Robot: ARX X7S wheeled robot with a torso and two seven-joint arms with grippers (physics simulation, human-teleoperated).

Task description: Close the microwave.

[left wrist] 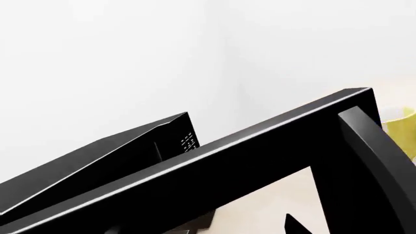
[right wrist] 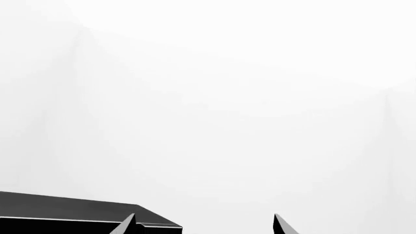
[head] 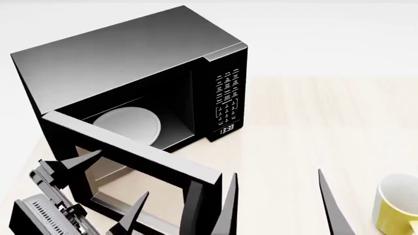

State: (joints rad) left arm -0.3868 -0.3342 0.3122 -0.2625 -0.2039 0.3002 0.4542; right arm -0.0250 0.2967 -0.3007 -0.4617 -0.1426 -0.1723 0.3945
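Microwave (head: 130, 63): one, door (head: 140, 161) open; one mug (head: 395, 205); two grippers.

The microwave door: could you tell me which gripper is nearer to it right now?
Left. The left gripper sits right at the open microwave door, fingers spread against its outer face. The right gripper hangs beyond the door's free edge, toward the yellow mug.

a pale wood-grain worktop (head: 313, 127) is stretching across the scene under even, bright light, and plain white walls (right wrist: 227, 97) are meeting in a faint corner behind.
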